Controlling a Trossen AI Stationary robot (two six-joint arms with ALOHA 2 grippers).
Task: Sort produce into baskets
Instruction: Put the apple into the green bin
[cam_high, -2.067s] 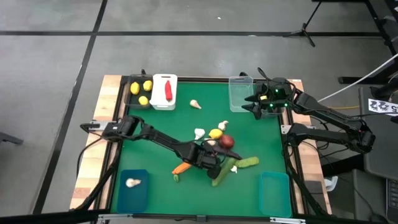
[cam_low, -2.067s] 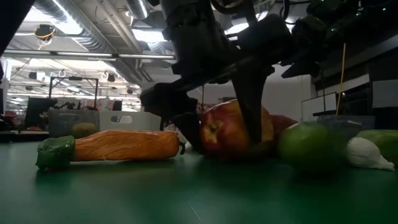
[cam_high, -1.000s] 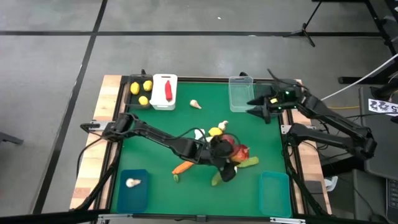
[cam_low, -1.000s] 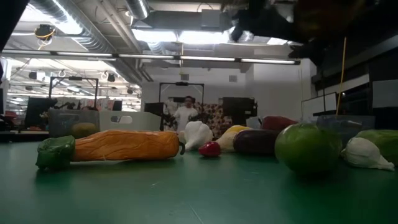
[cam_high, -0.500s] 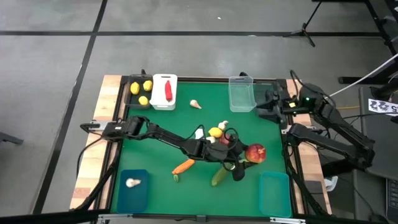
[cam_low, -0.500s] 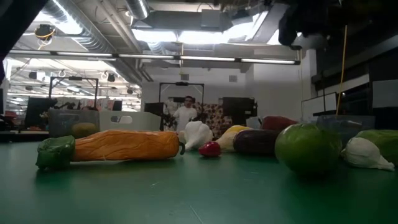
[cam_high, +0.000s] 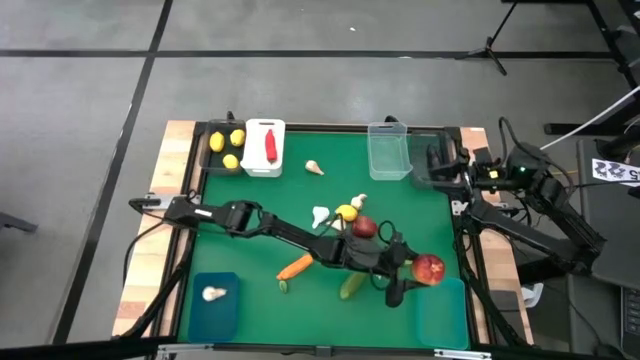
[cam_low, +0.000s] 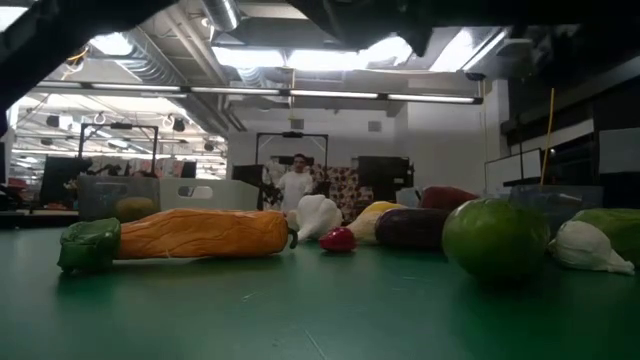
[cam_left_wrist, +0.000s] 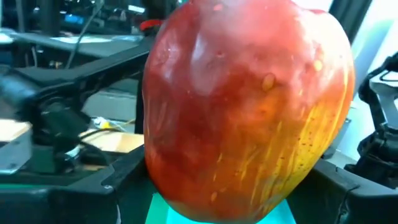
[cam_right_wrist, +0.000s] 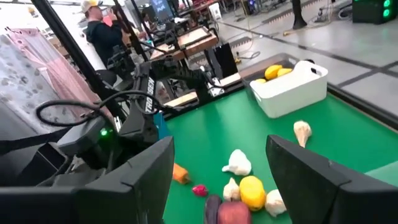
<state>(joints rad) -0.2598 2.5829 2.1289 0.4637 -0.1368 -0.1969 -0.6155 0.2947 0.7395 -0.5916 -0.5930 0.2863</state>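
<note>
Over on the left, the black bin (cam_high: 221, 149) has three lemons (cam_high: 228, 148) in it, and right beside it the white bin (cam_high: 264, 147) holds a red chili (cam_high: 269, 145) lying lengthwise, long axis running toward the far edge. One teal bin (cam_high: 213, 303) sits in the near left corner with a garlic bulb (cam_high: 210, 294) inside. A loose garlic bulb (cam_high: 315, 168) lies out on the green counter (cam_high: 400, 210) near the white bin.

In the middle there's a cluster: an orange carrot (cam_high: 293, 269) lying on a diagonal, green stem end toward the near left, plus a green cucumber (cam_high: 352, 286) angled the same sort of way, a lemon (cam_high: 346, 212), more garlic (cam_high: 320, 214) and a dark eggplant (cam_high: 365, 227) all huddled together.

The left claw (cam_high: 408, 281) is stretched way across to the right side, closed around a red apple (cam_high: 428, 268) and holding it up right at the edge of the other teal bin (cam_high: 441, 312). Its wrist camera is basically all apple, red with a yellow streaky side.

The clear bin (cam_high: 389, 151) stands at the far edge, and the right claw (cam_high: 438, 167) hangs just beside it with its jaws apart, nothing in them.

The room is a big workshop with ceiling lights, and a person (cam_low: 297, 183) is standing in the back.
</note>
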